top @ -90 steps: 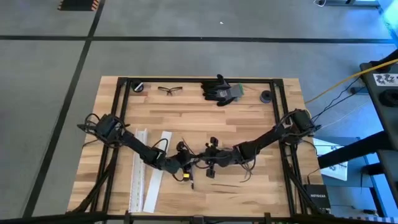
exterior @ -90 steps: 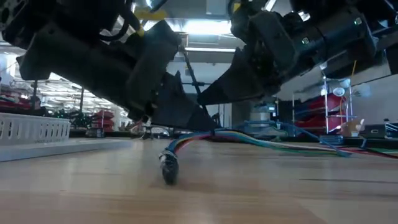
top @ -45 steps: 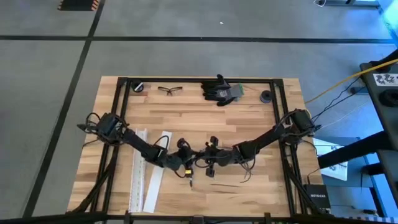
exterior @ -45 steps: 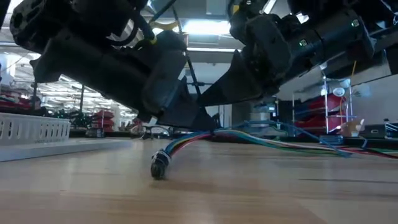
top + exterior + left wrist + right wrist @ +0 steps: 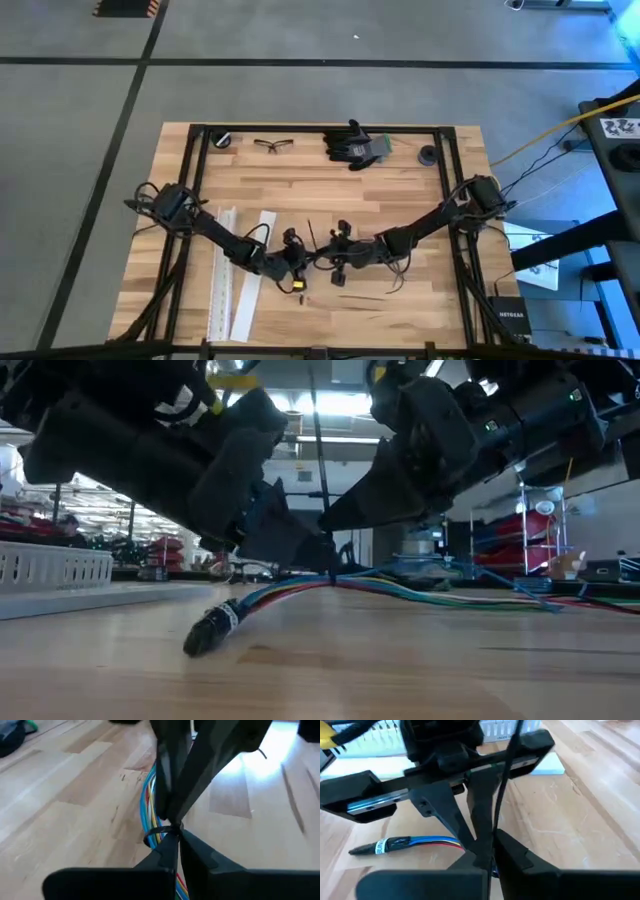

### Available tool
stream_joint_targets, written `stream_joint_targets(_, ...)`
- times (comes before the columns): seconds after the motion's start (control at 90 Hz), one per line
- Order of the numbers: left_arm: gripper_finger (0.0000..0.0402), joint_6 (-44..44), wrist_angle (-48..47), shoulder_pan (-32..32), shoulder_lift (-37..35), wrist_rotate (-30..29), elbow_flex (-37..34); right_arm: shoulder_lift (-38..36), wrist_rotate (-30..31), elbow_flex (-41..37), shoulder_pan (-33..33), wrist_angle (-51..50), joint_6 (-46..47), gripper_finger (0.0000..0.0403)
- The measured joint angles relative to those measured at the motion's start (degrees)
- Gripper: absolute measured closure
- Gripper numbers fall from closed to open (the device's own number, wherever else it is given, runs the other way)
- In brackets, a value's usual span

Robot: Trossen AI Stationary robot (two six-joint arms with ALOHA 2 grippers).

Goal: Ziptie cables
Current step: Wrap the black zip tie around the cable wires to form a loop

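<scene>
While the left gripper and right gripper meet fingertip to fingertip at the pale wooden table's centre, both pinch shut on a thin black ziptie looped round the multicoloured cables lying between them.

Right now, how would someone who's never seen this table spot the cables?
Look to the wooden table's middle, where the left claw and right claw meet. The cables lie under them: thin coloured wires, unlike the white strips at left.
</scene>
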Motion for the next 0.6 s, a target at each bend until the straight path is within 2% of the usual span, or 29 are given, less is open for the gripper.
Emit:
stream_joint_targets(0.189, 0.0401, 1.7, -0.3, -0.1, -1.5, 0.1, 0.0, -1.3, -0.5, 0.3, 0.0, -1.7, 1.5, 0.0309)
stream_joint_targets(0.333, 0.0401, 0.3, -2.9, 0.1, -1.3, 0.1, 0.0, -5.2, 0.1, 0.3, 0.0, -8.9, -1.1, 0.0264)
stream_joint_targets(0.467, 0.0401, -0.3, -3.2, 0.1, -1.2, 0.1, 0.0, -9.3, 0.0, 0.4, 0.0, -15.2, -3.0, 0.0246)
stream_joint_targets(0.6, 0.0401, -0.3, -2.9, 0.3, -1.2, 0.1, 0.0, -7.9, -1.6, 0.3, 0.0, -17.0, -3.1, 0.0246)
